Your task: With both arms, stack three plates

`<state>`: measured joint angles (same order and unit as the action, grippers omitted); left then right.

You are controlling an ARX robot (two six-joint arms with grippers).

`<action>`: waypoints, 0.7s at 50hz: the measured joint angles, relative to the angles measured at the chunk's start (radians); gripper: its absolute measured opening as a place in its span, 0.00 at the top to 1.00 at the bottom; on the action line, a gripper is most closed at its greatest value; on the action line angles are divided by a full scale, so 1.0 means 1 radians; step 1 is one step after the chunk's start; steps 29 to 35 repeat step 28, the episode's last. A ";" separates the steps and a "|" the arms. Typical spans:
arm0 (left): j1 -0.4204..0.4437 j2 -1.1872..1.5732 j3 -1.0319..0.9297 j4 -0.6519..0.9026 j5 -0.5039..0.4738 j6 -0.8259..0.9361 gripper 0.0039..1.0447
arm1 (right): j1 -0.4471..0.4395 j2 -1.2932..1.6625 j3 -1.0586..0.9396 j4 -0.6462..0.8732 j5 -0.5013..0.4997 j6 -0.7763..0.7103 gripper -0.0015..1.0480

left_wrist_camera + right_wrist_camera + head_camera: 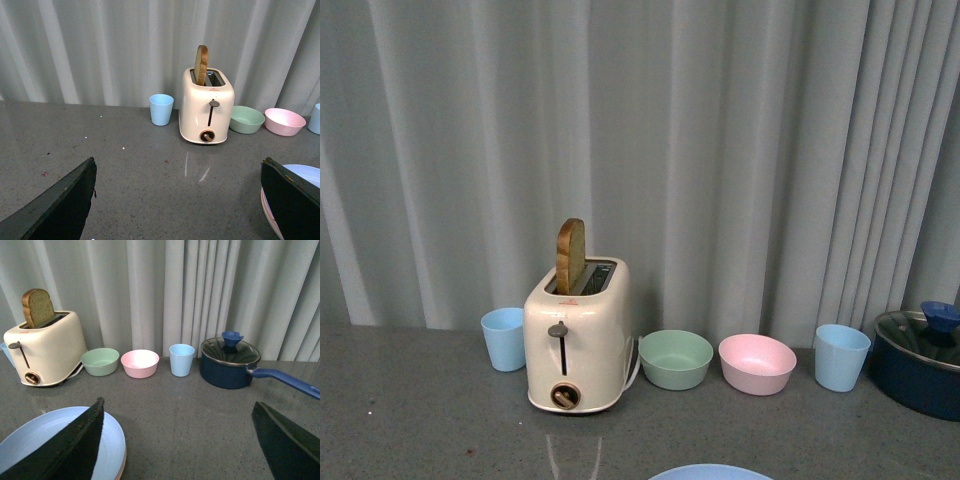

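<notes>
Front view: only blue plate (710, 472) rim at near edge, toaster (578, 335) behind. Left wrist: left gripper (177, 200) fingers wide apart, empty; blue plate atop pink plate (267, 212). Right wrist: right gripper (177, 440) wide, empty. Cream plate unseen; risk of nudging stack.

Plates (60, 440) stacked before toaster (578, 340); bowls (676, 359) to its right.

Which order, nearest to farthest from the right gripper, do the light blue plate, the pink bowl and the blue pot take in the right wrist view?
1. Light blue plate: lies right at the right gripper, partly under one finger.
2. Pink bowl: at the back of the table, beside the green bowl.
3. Blue pot: near the curtain; roughly level with the pink bowl, so a close call.
</notes>
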<state>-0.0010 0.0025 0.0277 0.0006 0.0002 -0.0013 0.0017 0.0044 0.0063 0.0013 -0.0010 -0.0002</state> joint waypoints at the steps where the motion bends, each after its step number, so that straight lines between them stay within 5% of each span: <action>1: 0.000 0.000 0.000 0.000 0.000 0.000 0.06 | 0.000 0.000 0.000 0.000 0.000 0.000 0.10; 35: 0.000 0.000 0.000 0.000 0.000 0.000 0.06 | 0.000 0.000 0.000 0.000 0.000 0.000 0.07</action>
